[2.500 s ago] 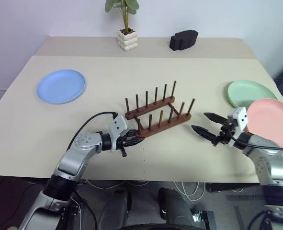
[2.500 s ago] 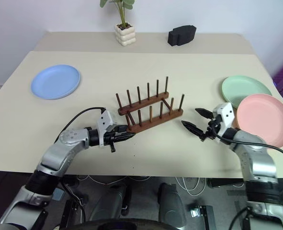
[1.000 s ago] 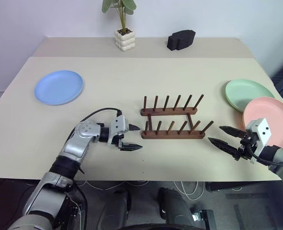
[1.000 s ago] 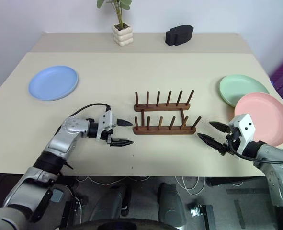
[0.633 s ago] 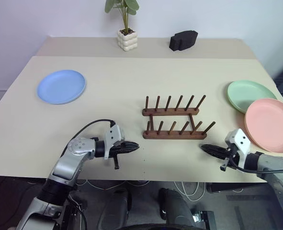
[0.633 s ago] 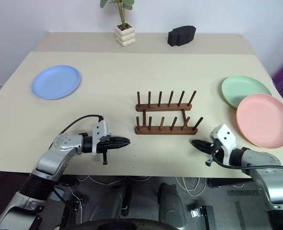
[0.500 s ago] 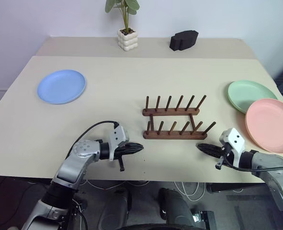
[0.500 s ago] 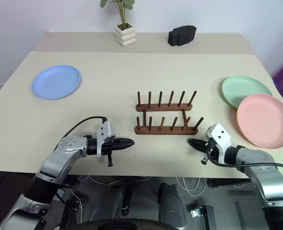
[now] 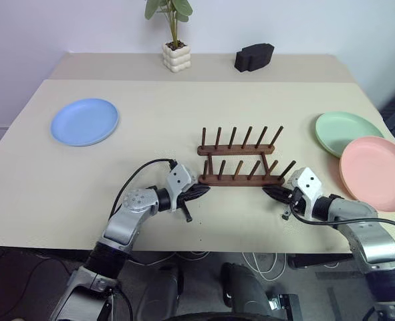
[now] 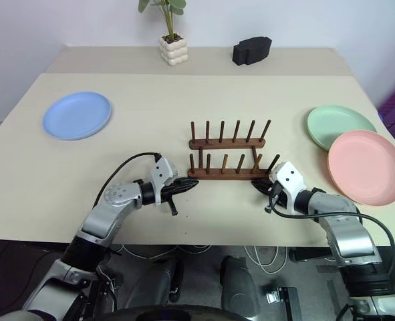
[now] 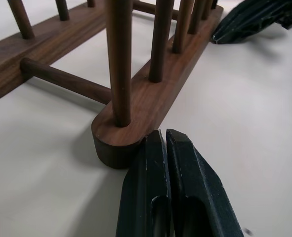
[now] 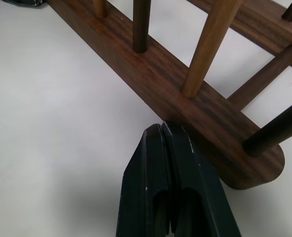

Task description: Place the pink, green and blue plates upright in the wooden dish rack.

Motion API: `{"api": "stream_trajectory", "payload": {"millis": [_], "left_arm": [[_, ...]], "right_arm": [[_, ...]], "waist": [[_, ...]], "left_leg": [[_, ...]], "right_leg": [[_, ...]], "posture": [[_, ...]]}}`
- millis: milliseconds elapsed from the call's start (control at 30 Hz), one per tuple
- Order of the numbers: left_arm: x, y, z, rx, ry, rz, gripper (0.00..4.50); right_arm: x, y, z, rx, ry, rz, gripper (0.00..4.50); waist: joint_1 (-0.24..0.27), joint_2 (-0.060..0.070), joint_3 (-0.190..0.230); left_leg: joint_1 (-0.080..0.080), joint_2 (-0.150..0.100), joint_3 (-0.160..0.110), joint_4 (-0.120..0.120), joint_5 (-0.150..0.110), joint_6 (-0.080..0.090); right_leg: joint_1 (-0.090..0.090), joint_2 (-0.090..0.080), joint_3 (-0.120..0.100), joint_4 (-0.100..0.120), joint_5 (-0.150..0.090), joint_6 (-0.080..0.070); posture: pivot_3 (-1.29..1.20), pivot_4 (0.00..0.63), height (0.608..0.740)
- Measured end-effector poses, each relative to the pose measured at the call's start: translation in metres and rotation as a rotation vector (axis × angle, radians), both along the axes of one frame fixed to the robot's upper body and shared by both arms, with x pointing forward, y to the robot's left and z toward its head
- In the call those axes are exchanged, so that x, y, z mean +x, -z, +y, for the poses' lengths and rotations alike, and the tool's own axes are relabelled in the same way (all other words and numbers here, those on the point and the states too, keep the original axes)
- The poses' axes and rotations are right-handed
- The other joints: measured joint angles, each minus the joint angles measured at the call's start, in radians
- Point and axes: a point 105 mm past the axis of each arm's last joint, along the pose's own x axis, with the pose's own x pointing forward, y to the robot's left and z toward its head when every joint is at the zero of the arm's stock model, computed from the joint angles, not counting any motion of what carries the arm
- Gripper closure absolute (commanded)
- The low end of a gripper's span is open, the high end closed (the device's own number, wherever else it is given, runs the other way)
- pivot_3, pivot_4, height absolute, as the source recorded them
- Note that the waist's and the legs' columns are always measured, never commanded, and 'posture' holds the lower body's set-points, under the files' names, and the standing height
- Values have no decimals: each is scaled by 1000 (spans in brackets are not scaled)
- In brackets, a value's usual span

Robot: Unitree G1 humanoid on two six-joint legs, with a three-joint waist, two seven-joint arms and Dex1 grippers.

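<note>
Jaws pressed together on both arms, gripping nothing. Left gripper (image 11: 164, 136) tip meets the near rail's left end of the wooden dish rack (image 9: 239, 164); right gripper (image 12: 163, 129) tip meets that rail near its right end. Rack sits mid-worktop (image 9: 150, 150), pegs bare, no plates in it. Blue plate (image 9: 84, 122) lies far left; green plate (image 9: 349, 132) and pink plate (image 9: 375, 172) lie far right, flat on the worktop.

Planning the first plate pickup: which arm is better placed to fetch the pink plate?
Right. The pink plate lies on the right side of the table, just beyond the right end effector; the left end effector sits at the left end of the wooden dish rack.
</note>
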Motion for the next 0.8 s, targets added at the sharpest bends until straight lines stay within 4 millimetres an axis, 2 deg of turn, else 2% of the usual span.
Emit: {"api": "stream_trajectory", "payload": {"millis": [333,800], "left_arm": [[16,-1,0,-4,-58,-60,4391],[28,-3,4,-20,-132,-92,4391]], "right_arm": [[23,-3,-2,-35,52,-83,4500],[27,-2,-2,-41,62,-107,4500]], "waist": [[1,0,-1],[0,1,-2]], "left_leg": [[0,-1,0,0,0,0],[1,-1,0,0,0,0]], "right_leg": [[1,0,0,0,2,-3],[1,0,0,1,3,-3]], "posture": [[0,150,735],[0,150,735]]}}
